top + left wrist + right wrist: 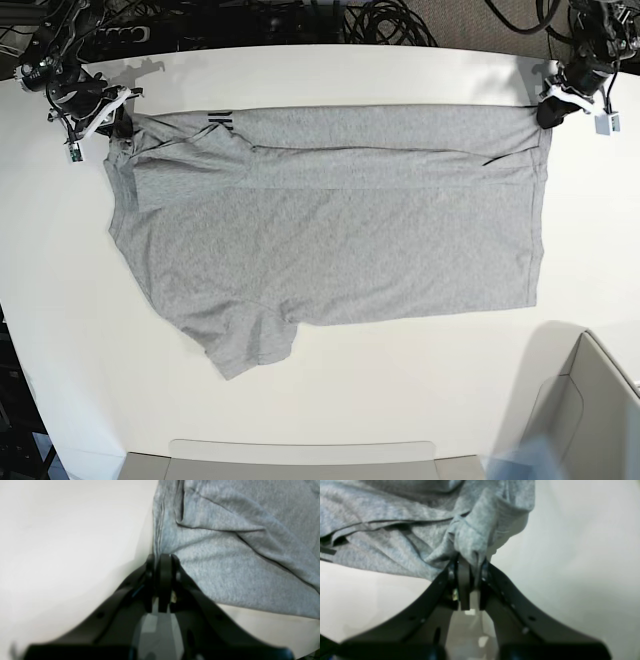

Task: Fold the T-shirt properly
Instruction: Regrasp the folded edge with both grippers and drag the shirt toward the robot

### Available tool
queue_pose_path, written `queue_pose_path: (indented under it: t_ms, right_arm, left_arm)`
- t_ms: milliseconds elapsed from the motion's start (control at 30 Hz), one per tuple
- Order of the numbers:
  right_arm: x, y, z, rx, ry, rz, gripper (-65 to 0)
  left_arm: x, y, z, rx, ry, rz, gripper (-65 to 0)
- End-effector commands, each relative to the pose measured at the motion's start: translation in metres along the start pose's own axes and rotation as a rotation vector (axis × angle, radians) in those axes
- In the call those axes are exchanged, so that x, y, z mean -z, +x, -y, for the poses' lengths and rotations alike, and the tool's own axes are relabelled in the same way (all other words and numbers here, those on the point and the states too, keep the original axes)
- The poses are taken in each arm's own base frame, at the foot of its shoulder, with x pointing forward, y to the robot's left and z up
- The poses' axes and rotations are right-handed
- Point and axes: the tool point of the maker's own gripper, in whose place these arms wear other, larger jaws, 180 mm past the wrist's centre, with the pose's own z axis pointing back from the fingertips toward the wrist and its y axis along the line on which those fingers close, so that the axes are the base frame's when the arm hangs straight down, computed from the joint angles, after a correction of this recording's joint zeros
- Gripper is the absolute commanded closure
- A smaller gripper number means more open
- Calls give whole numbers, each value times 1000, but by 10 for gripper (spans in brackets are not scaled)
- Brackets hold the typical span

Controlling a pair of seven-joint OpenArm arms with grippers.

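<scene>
The grey T-shirt (330, 240) lies spread across the white table (400, 400). At upper right, the left gripper (548, 112) pinches its hem corner. At upper left, the right gripper (112, 128) clamps a bunched shoulder fold.

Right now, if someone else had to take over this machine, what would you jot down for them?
Left gripper: shut on the T-shirt at its far hem corner.
Right gripper: shut on a bunched bit of the shirt at the far shoulder end.
The shirt lies spread on the white table; its far long edge is folded over in a strip, the near sleeve sticks out.
Left to do: the near side, then the crosswise folds.
</scene>
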Motion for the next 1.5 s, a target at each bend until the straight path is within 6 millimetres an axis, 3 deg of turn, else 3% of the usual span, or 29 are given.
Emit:
queue_pose_path:
  t_ms: [0, 300, 567, 767, 900, 967, 1233, 1467]
  right_arm:
    - [-8, -51, 10, -34, -48, -221, 0]
    - [-22, -87, 9, -21, -48, -302, 0]
    - [-40, -100, 31, 32, -119, -311, 0]
    - [-35, -90, 31, 28, -116, -294, -9]
    - [-32, -89, 38, 2, -168, -329, -99]
    - [-35, -90, 42, 3, -206, -335, -141]
    - [-45, -49, 38, -20, -285, -218, -172]
    - [-49, -38, 32, -68, -288, -204, -176]
  left_arm:
    - [-11, -36, -29, 29, 126, -166, 0]
    - [-29, -54, -45, 18, 166, -193, 0]
    - [-43, -66, -57, 13, 198, -199, 0]
    - [-41, -64, -55, 14, 193, -196, -4]
    - [-41, -61, -56, 12, 196, -184, -122]
    - [-41, -60, -56, 13, 196, -182, -144]
    - [-41, -28, -34, 169, 193, -135, -139]
    - [-42, -21, -32, 185, 195, -122, -139]
